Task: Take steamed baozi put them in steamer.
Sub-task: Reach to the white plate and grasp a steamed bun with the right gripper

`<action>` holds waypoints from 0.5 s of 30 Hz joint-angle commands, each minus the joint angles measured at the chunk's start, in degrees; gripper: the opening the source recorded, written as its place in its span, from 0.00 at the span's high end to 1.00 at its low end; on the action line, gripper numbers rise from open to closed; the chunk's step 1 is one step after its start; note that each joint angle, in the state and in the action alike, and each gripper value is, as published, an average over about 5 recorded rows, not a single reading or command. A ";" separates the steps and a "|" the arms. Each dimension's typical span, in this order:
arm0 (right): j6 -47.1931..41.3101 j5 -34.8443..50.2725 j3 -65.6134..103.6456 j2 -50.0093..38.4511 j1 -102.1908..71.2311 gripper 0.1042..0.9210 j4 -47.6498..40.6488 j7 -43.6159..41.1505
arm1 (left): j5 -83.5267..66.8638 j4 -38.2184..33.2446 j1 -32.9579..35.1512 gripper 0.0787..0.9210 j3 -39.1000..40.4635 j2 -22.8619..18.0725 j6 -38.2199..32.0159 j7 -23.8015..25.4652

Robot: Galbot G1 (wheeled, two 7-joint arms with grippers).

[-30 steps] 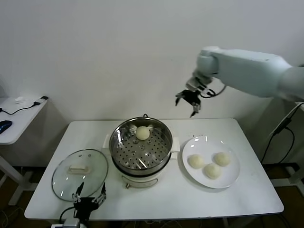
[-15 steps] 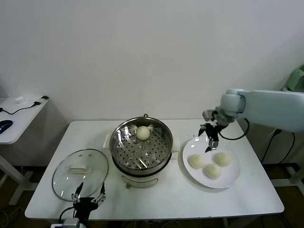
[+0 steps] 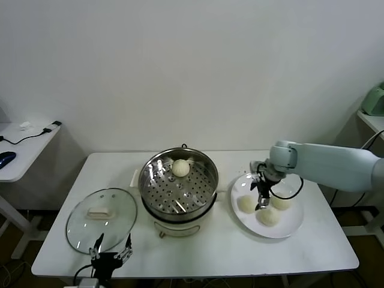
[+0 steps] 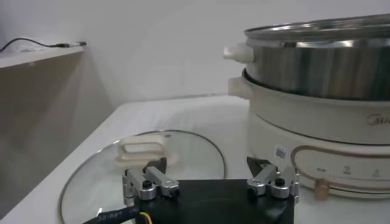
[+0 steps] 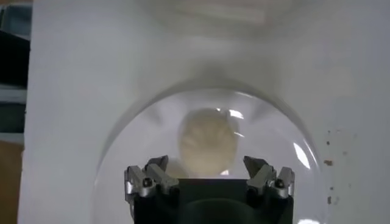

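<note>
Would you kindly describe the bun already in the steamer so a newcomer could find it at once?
Find the steel steamer mid-table, between the glass lid and the white plate. On its perforated tray, by the far rim, sits one pale round bun. It is the only bun off the plate.

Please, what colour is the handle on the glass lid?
Cream-white. The handle on the lid shows best in the left wrist view.
</note>
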 commanded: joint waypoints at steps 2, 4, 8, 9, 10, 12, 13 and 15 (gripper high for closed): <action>-1.65 -2.23 3.67 1.99 -5.21 0.13 -3.76 0.63 | 0.09 -0.05 0.11 0.12 0.04 0.06 -0.07 -0.04; -1.64 -2.38 3.64 2.12 -5.23 0.14 -3.71 0.56 | 0.14 -0.12 0.16 0.12 0.11 0.04 -0.09 -0.05; -1.70 -2.73 3.76 1.88 -4.66 0.21 -3.14 0.48 | 0.18 -0.33 0.30 0.12 0.16 0.05 -0.10 -0.05; -1.66 -2.73 3.69 1.67 -4.18 0.24 -2.77 0.29 | 0.18 -0.40 0.35 0.12 0.15 0.07 -0.11 -0.05; -1.61 -2.68 3.51 1.44 -3.62 0.27 -2.28 0.03 | 0.18 -0.49 0.40 0.12 0.14 0.10 -0.11 -0.05; -1.40 -2.45 2.82 0.73 -1.92 0.34 -0.80 -0.71 | 0.17 -0.71 0.52 0.12 0.13 0.17 -0.11 -0.06; -1.25 -2.31 2.44 0.34 -0.90 0.37 -0.05 -1.07 | 0.18 -0.83 0.58 0.12 0.12 0.20 -0.12 -0.07; -0.80 -1.76 1.55 -0.64 2.00 0.42 1.62 -2.01 | 0.18 -1.11 0.74 0.12 0.13 0.21 -0.12 -0.09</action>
